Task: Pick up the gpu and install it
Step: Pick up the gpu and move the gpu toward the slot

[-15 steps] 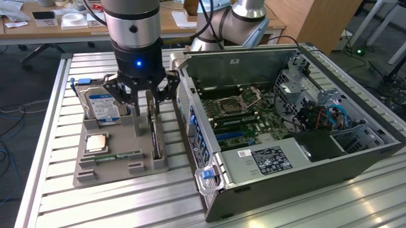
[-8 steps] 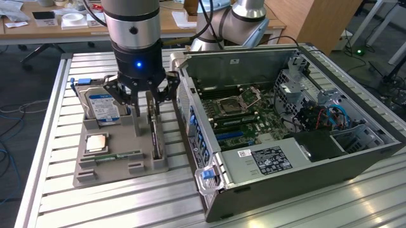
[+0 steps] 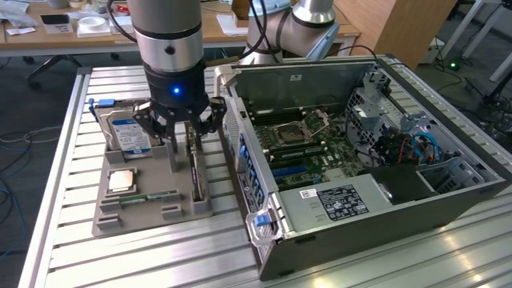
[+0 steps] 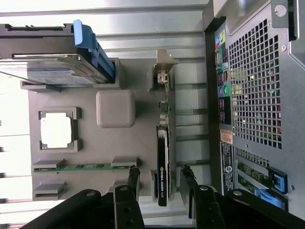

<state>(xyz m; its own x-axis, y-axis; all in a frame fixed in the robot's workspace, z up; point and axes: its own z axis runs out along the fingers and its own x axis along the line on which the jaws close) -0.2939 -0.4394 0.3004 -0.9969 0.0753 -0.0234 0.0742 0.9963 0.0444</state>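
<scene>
The gpu point(image 3: 196, 174) stands on edge in a slot of the grey holder tray point(image 3: 140, 213), near the exterior view's left. In the wrist view it is a thin black card point(image 4: 163, 162) with a metal bracket at one end. My gripper point(image 3: 184, 137) hangs just above it, open, with one finger on each side of the card's end point(image 4: 160, 177). The black fingertips point(image 4: 133, 177) do not touch the card. The open computer case point(image 3: 480, 192) lies beside the tray, its motherboard point(image 3: 300, 147) exposed.
The tray also holds a silver hard drive with a blue label point(image 3: 128, 135), a square CPU point(image 3: 122, 180) and a green RAM stick point(image 3: 152, 197). The case's rear panel point(image 4: 257, 95) stands close beside the gpu. Everything rests on a slatted metal table point(image 3: 160, 258).
</scene>
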